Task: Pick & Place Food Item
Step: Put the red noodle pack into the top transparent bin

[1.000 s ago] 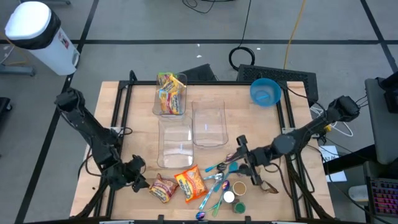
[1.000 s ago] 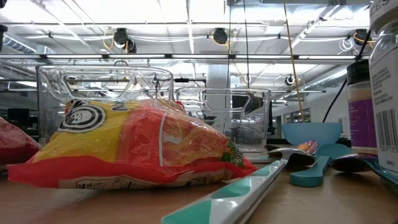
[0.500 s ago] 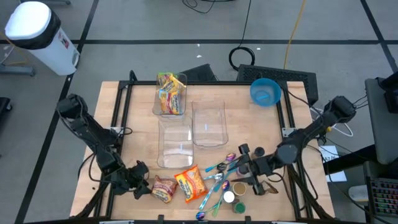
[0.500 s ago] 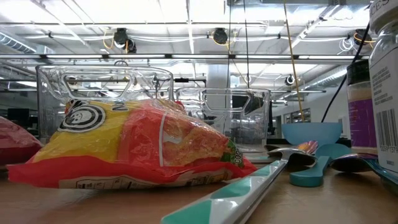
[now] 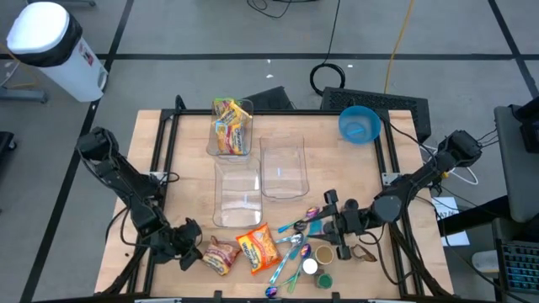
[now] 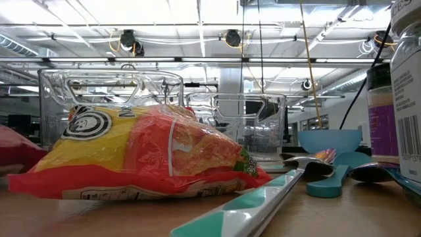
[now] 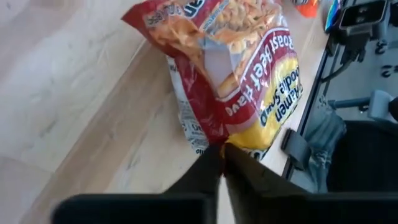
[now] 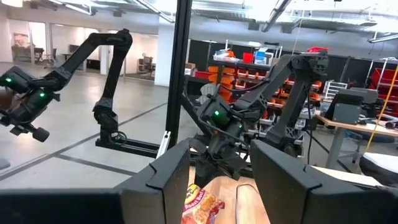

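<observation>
A red ramen packet [image 5: 221, 255] lies flat on the wooden table near its front edge, left of an orange-yellow packet [image 5: 259, 247]. My left gripper [image 5: 197, 252] is low at the red packet's left end and shut on it; its wrist view shows the packet [image 7: 236, 62] stretching away from the shut fingertips [image 7: 222, 155]. My right gripper [image 5: 328, 220] hangs open above the spoons [image 5: 295, 240] on the right, with nothing between its fingers [image 8: 221, 180]. My left gripper pinches the red packet's end edge [image 7: 214, 138] between its two fingers, at the seam. The fingers slant down from the table's left side. The packet's body lies on the table beyond the fingertips.
Three clear containers stand mid-table: one [image 5: 236, 195] near the packets, one [image 5: 282, 167] to its right, and a far one [image 5: 232, 126] with yellow packets inside. A blue bowl [image 5: 360, 124] sits far right. Small jars [image 5: 320, 265] stand by the spoons.
My left gripper has sunk and moved toward the red packet, then shut on its end edge. My right gripper has drifted a little toward the table's near edge, still open.
</observation>
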Motion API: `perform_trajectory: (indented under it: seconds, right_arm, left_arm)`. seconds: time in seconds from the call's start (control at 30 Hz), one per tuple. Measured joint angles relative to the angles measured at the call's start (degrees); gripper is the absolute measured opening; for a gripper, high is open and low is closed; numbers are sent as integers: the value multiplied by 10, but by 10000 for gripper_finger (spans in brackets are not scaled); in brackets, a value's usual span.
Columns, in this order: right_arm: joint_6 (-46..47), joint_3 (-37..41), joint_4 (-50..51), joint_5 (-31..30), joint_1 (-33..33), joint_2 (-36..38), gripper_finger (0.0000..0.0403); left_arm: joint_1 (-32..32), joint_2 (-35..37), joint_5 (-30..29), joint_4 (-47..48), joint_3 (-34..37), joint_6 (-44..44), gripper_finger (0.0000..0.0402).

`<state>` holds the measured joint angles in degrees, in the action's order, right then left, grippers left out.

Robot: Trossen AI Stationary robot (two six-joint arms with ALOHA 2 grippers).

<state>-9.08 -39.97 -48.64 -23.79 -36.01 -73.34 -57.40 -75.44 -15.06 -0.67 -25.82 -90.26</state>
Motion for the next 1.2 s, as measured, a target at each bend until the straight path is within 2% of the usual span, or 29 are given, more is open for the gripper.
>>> perform_trajectory:
  seconds: [0.23,0.47,0.7,0.83,0.93,1.2]
  right_arm:
    - [0,0,0,0,0,0,159]
    - [0,0,0,0,0,0,159]
    - [0,0,-1,0,0,0,159]
    - [0,0,-3,0,0,0,159]
    - [-2,0,-4,0,0,0,159]
    - [-18,0,-7,-1,0,0,160]
  left_arm:
    - [-27,19,-6,1,-28,55,4]
    - [-48,84,-91,42,-90,170,4]
    - [-47,131,-188,165,-207,334,3]
    - [-26,141,-248,225,-273,437,2]
    - [3,147,-272,236,-314,528,2]
    - [122,173,-282,285,-395,728,1]
